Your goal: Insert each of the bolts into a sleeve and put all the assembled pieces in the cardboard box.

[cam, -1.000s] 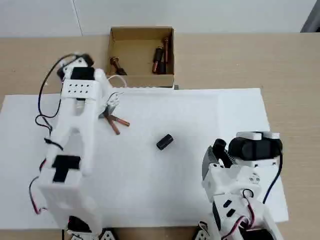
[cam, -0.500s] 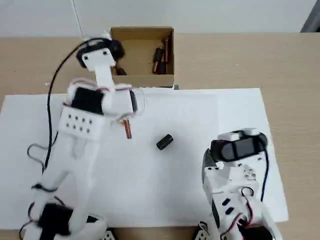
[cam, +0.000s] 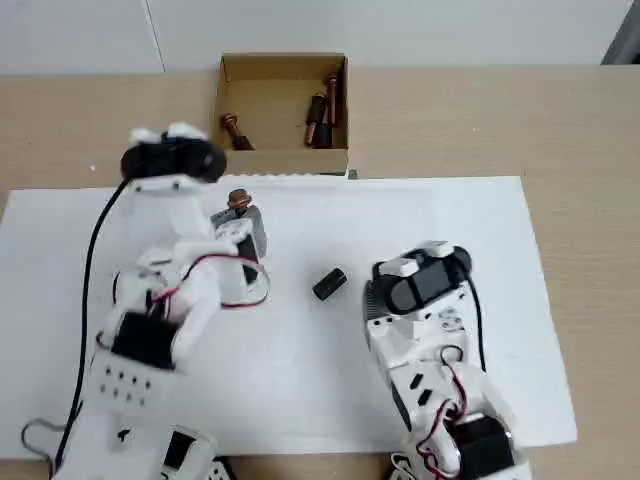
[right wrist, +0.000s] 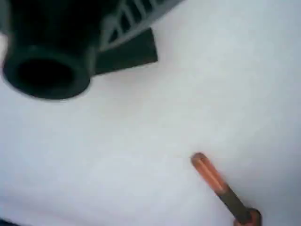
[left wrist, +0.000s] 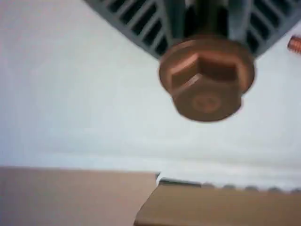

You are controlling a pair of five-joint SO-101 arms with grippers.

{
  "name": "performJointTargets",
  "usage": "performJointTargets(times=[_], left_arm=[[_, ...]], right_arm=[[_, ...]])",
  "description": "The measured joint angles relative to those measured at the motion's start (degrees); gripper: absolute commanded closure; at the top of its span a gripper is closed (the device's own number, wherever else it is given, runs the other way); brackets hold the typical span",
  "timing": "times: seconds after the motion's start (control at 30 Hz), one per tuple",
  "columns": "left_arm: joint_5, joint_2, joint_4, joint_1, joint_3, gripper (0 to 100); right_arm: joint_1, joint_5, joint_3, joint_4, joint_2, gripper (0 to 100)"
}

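Just off the cardboard box (cam: 283,158): one bolt (cam: 238,199) was held upright, head uppermost, clamped in the closed left tool (cam: 243,222) near the box's front wall.
Left arm, change: a second earlier that tool was lowered over two bolts lying on the white sheet (cam: 450,230) short of the box; one has since been lifted clear.
Second bolt (right wrist: 221,188): it was left lying flat on the sheet.
Sleeve (cam: 329,283): it was found unmoved, lying on the sheet farther from the box than the held bolt.
Right arm, change: the right tool (cam: 368,298) was brought toward the box until it was just beside the sleeve; it was closed on another sleeve.
Box contents: assembled pieces (cam: 320,115) were already laid inside.
Meaning: the bolt pick-up was judged done and a sleeve already secured, so insertion was judged still to come.
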Motion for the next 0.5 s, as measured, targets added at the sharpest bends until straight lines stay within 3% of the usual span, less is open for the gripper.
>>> performJointTargets(times=[0.27,0.5], left_arm=[[0.88,-16.97,-8.0,0.09,13.45,100],[5.27,-34.2,-9.58,5.36,20.31,100]], right_arm=[[-8.44,0.0,8.18,-12.92,0.0,99.5],[-13.54,3.87,11.87,-17.67,0.0,99.5]])
